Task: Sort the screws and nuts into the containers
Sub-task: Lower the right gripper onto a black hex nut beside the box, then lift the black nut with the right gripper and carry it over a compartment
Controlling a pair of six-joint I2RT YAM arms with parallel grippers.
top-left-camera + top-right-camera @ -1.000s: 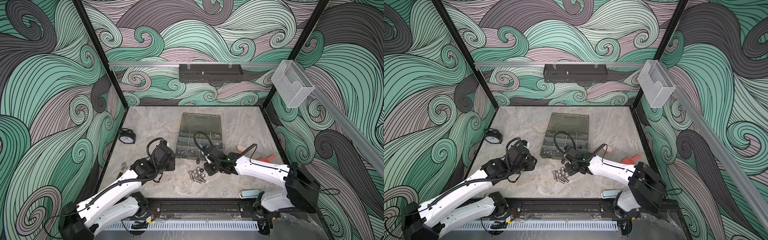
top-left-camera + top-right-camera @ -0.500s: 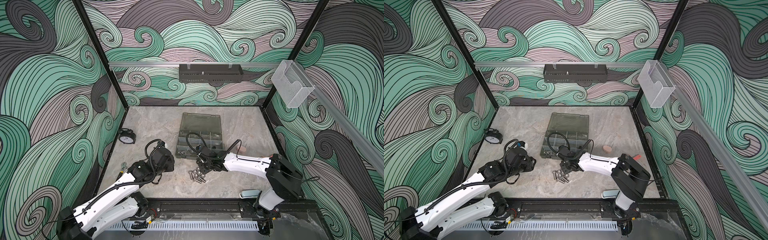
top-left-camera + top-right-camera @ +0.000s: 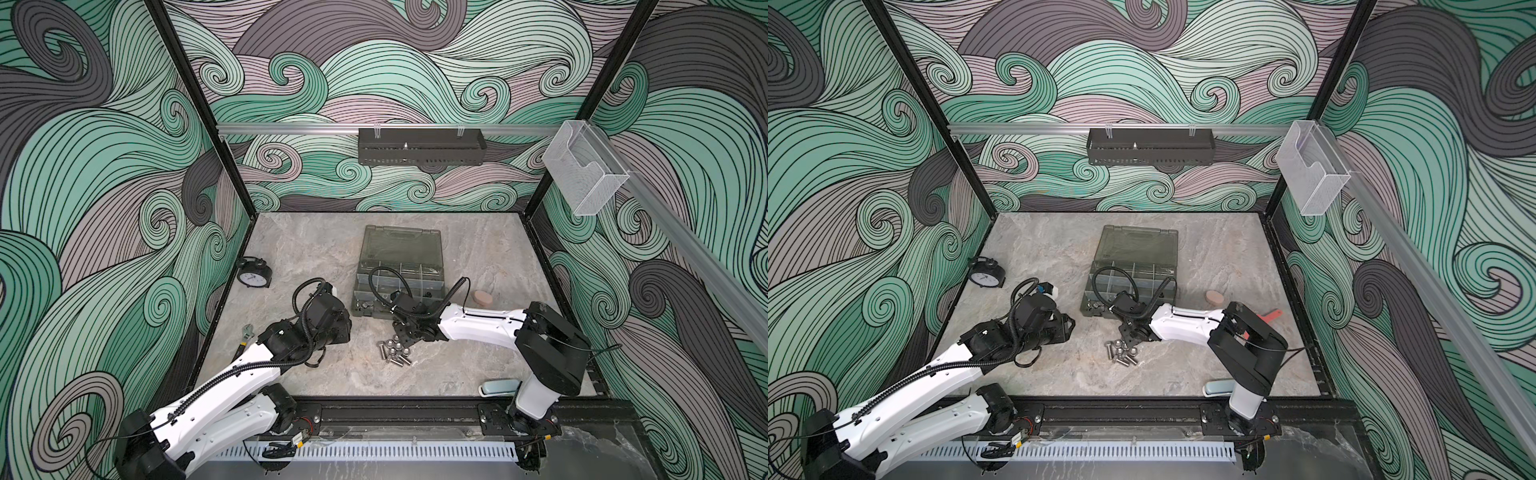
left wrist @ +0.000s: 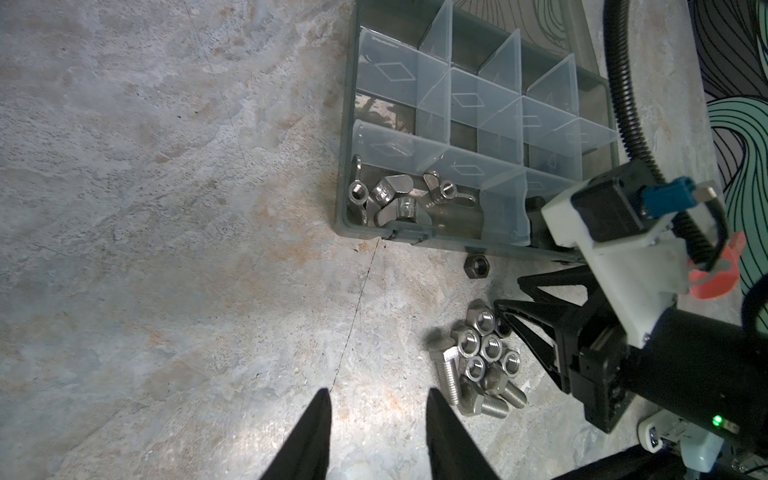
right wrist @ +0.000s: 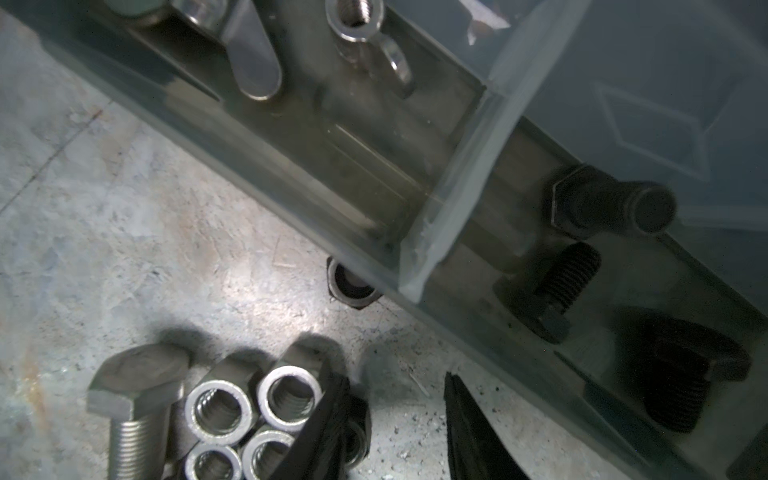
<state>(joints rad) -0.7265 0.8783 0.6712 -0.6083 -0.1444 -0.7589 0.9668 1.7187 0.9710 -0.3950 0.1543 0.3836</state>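
A pile of silver screws (image 4: 451, 376) and silver nuts (image 4: 478, 361) lies on the stone floor in front of the grey-green organizer case (image 3: 360, 266), seen in both top views. Its containers (image 4: 465, 104) are split by clear dividers. One holds wing nuts (image 4: 395, 199), and its neighbour holds black screws (image 5: 611, 208). A black nut (image 4: 476, 266) lies against the case's front wall. My right gripper (image 5: 390, 424) is open at the pile's edge. Another black nut (image 5: 359, 419) rests against the inside of one finger, clear of the other finger. My left gripper (image 4: 379, 415) is open and empty over bare floor, left of the pile.
An alarm clock (image 3: 254, 273) and a wrench (image 3: 246, 334) lie by the left wall. A tan oval piece (image 3: 483, 297) sits right of the case, with a red-handled tool (image 3: 1268, 314) behind the right arm. A pale blue object (image 3: 498, 386) lies at the front edge.
My right gripper has moved left and down from beside the case's front to the edge of the pile, with the arm's elbow folding in. The left arm has barely shifted.
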